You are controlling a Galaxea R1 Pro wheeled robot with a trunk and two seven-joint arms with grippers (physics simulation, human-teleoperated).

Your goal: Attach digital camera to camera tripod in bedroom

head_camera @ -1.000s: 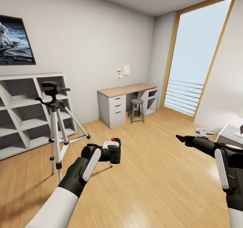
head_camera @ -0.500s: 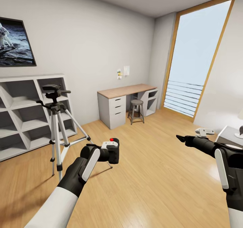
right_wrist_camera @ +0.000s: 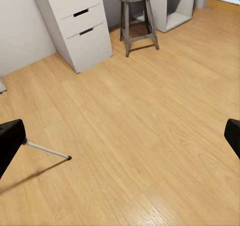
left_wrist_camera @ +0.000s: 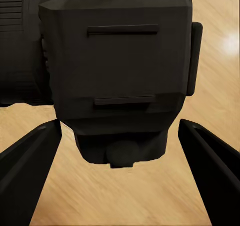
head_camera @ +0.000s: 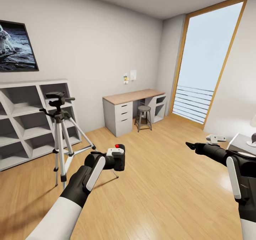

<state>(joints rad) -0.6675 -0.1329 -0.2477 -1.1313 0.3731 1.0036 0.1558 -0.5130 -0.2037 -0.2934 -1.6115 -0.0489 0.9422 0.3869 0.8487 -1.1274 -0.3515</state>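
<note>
beside the camera tripod (head_camera: 60,133), the left gripper (head_camera: 113,161) clasps the digital camera (head_camera: 117,157) while the right gripper (right_wrist_camera: 120,141) hangs spread wide.

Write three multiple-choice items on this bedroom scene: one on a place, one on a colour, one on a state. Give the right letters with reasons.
1. Where does the camera tripod stand?
A. on the desk
B. on the plank floor in front of the grey cube shelves
C. beside the window

2. What colour is the round button on the digital camera?
A. red
B. green
C. white

3. How does the right gripper stand?
A. shut on the stool
B. shut on the camera
C. open, holding nothing

Answers:
1 B: in the head view its silver legs rest on the floor before the shelves.
2 A: a bright red dot shows on top of the camera body.
3 C: in the right wrist view its fingers sit far apart with bare floor between them; the camera sits at the left gripper.
</note>
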